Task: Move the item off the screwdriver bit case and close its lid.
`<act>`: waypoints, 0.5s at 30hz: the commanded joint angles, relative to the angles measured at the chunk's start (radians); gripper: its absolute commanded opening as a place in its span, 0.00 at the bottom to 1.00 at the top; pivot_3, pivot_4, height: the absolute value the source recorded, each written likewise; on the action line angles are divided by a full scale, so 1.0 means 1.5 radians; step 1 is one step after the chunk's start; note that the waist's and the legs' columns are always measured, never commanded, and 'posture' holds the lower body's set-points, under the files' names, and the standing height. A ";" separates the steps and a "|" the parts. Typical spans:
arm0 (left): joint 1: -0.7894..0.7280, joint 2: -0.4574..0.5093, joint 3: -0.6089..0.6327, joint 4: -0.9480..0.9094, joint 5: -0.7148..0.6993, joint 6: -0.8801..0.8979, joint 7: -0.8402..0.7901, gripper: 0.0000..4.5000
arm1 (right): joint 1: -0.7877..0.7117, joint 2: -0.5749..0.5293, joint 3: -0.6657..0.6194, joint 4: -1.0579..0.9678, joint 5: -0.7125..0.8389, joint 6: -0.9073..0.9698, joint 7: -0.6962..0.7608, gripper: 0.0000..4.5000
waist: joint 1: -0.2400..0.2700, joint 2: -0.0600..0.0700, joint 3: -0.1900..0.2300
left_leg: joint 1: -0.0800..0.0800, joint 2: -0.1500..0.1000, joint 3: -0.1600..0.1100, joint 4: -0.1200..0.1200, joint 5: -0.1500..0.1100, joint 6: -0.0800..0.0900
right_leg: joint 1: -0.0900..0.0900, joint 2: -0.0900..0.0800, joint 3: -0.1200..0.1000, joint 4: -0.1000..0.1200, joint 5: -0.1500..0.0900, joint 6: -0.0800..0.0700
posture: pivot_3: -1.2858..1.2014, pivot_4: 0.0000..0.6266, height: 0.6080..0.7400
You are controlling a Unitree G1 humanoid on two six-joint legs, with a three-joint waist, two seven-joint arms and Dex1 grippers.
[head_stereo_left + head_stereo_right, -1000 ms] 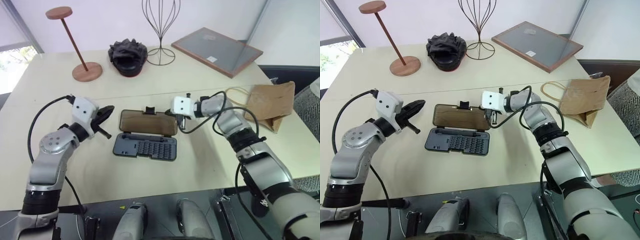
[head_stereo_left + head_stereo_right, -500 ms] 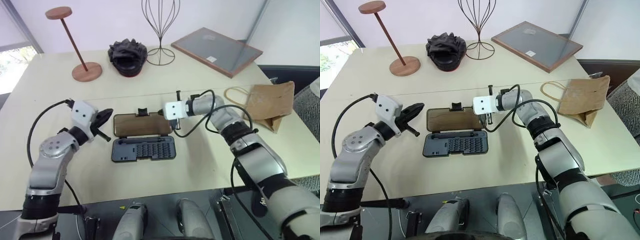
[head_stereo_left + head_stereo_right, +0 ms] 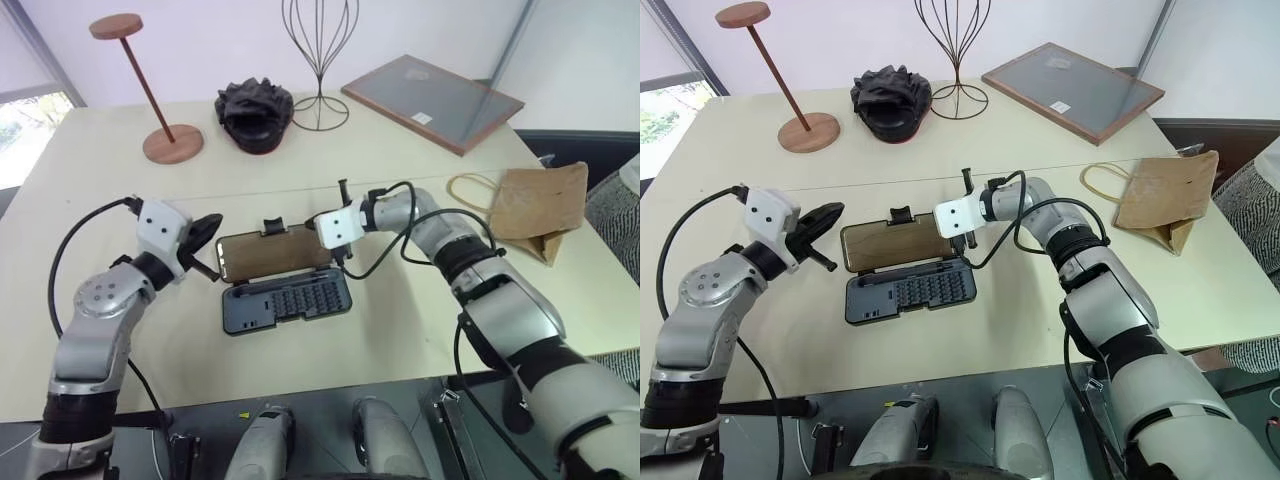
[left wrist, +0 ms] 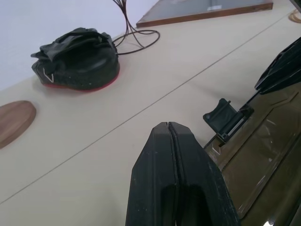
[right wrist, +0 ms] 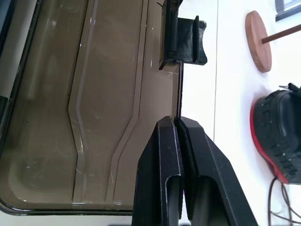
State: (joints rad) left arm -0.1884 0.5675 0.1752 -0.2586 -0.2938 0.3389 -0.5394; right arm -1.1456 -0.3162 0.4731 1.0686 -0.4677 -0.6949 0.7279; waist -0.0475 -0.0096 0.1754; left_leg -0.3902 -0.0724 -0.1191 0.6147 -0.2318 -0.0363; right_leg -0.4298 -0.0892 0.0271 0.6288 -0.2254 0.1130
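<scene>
My R end effector pinching lid edge, L closed empty; grip slip → lid drops open, bit case skids.

**Case at centre, bag off to the right**

At table centre: screwdriver bit case, with lid hinged along its far edge and tilted up. Just left of the lid: left gripper. At the lid's right end: right gripper. Well to the right, apart from the case: paper bag. Along the far side, left to right: stand, ruffled lump, wire form, framed board.
</scene>
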 commanded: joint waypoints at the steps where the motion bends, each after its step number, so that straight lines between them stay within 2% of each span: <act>1: 0.004 0.002 0.016 -0.032 -0.004 -0.003 0.006 0.00 | -0.017 0.013 0.008 0.004 -0.009 -0.017 -0.012 0.01 | 0.000 0.000 0.000 | 0.000 0.000 0.000 0.000 0.000 0.000 | 0.000 0.000 0.000 0.000 0.000 0.000 | 0.52 0.24 1.00; 7: 0.007 0.001 0.012 -0.035 -0.005 -0.002 0.004 0.00 | -0.016 0.011 0.012 0.011 -0.019 -0.014 -0.010 0.01 | 0.000 0.000 0.000 | 0.000 0.000 0.000 0.000 0.000 0.000 | 0.000 0.000 0.000 0.000 0.000 0.000 | 0.52 0.24 1.00; 10: 0.002 0.003 0.009 -0.029 -0.004 -0.003 0.001 0.00 | -0.015 0.000 0.015 0.011 -0.032 -0.001 -0.007 0.22 | 0.001 0.000 0.000 | 0.000 0.000 0.000 0.000 0.000 0.000 | 0.000 0.000 0.000 0.000 0.000 0.000 | 0.52 0.24 1.00; 12: -0.001 0.003 0.007 -0.027 -0.004 -0.003 -0.001 0.00 | -0.015 -0.010 0.021 0.012 -0.041 0.010 -0.005 0.43 | 0.001 0.000 0.000 | 0.000 0.000 0.000 0.000 0.000 0.000 | 0.000 0.000 0.000 0.000 0.000 0.000 | 0.52 0.24 1.00; 15: -0.003 0.003 0.007 -0.025 -0.005 -0.003 -0.003 0.00 | -0.012 -0.019 0.019 0.011 -0.041 0.039 0.012 0.79 | 0.002 0.000 0.000 | 0.000 0.000 0.000 0.000 0.000 0.000 | 0.000 0.000 0.000 0.000 0.000 0.000 | 0.52 0.24 1.00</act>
State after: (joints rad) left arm -0.1738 0.5674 0.1743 -0.2768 -0.2941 0.3404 -0.5414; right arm -1.1490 -0.3324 0.5054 1.0959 -0.5309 -0.6623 0.7273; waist -0.0446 -0.0093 0.1756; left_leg -0.3901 -0.0725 -0.1192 0.6146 -0.2316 -0.0367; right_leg -0.4296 -0.0891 0.0272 0.6289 -0.2253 0.1128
